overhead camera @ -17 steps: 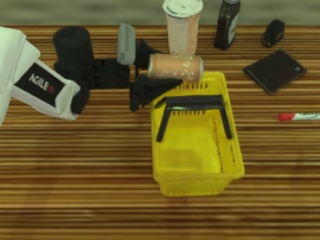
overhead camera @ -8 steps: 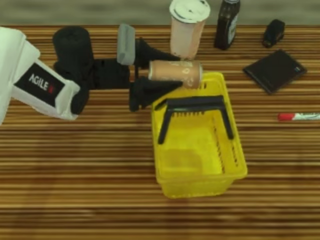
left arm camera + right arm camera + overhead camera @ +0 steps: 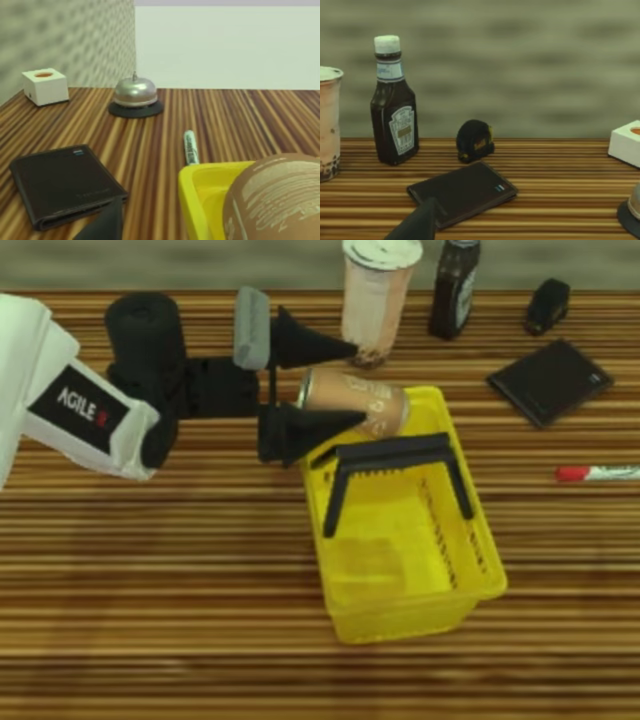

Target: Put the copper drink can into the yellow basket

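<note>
The copper drink can (image 3: pixel 355 400) lies on its side over the far left corner of the yellow basket (image 3: pixel 482 552), tilted down towards the inside. My left gripper (image 3: pixel 358 382) is open around it. The far finger (image 3: pixel 315 340) stands clear of the can, and the near finger (image 3: pixel 310 425) lies along its side. The left wrist view shows the can (image 3: pixel 275 200) close up over the basket's rim (image 3: pixel 200 175). The basket's black handles (image 3: pixel 395 455) are folded across its far half. My right arm is outside the top view. Its wrist view shows one finger (image 3: pixel 422 220) far off centre, above the table.
Along the far edge stand a pinkish lidded cup (image 3: pixel 378 290) just beyond the far finger, a dark brown bottle (image 3: pixel 455 285) and a black tape measure (image 3: pixel 547 305). At the right lie a black wallet (image 3: pixel 550 380) and a red marker (image 3: pixel 598 473). A bell (image 3: pixel 136 95) sits farther right.
The left fingers have spread apart and let go of the can, which has tipped down over the basket's corner. The basket has slid right and forward. The cup has shifted right.
</note>
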Motion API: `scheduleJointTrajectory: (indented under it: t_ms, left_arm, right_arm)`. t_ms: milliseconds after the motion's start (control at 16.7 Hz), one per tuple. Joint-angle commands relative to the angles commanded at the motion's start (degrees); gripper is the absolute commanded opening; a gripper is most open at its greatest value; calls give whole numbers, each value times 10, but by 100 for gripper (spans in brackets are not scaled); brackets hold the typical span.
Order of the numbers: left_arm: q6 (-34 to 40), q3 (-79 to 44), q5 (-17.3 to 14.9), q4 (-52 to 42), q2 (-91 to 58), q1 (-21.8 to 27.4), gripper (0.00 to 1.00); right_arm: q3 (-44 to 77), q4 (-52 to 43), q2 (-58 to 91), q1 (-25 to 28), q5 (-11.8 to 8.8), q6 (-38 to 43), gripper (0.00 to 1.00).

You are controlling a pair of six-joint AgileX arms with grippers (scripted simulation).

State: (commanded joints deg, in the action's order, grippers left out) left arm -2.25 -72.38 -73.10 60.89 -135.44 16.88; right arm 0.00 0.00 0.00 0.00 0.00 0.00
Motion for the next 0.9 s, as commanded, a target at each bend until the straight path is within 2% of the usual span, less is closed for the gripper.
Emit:
scheduleJointTrajectory:
  t_ms: [240, 420, 600, 900]
  left_arm:
    - [0, 1, 3, -3, 6, 2, 100]
    - [2, 23, 26, -22, 46, -3, 100]
    - [8, 65, 73, -60, 129, -15, 100]
    - [20, 174, 193, -158, 338, -48, 100]
  right_arm:
    - [5, -4, 5, 2, 0, -3, 100]
    - [53, -36, 55, 18, -2, -25, 100]
    - [145, -99, 151, 47, -2, -71, 100]
    - [362, -249, 379, 114, 0, -177, 100]
